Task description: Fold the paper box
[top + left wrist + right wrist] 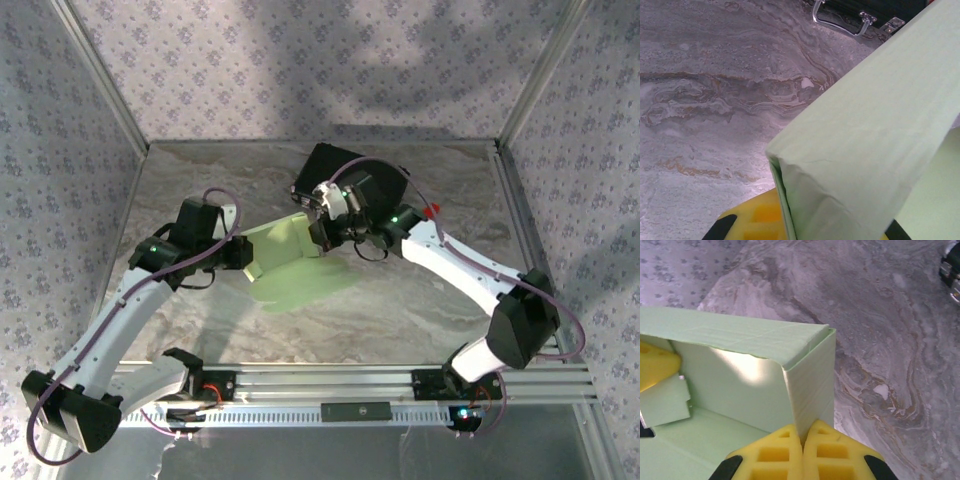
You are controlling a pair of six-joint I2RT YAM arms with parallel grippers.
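Observation:
The pale green paper box (292, 266) is held up in the air above the middle of the table, with its walls standing up and its inside open. In the right wrist view a corner of the paper box (790, 347) stands upright. My right gripper (803, 442) is shut on the end wall next to that corner, its yellow pads pressed together on the card. From the left, my left gripper (247, 256) is shut on the opposite wall. The card of the paper box (865, 135) runs down between my left gripper (805, 231) pads. One yellow left fingertip (655, 365) shows inside the box.
A black hard case (338, 172) with a metal handle (840, 24) lies just behind the box, close to my right wrist. The marble tabletop (200, 180) is bare on the left and front. Patterned walls and metal posts enclose the table.

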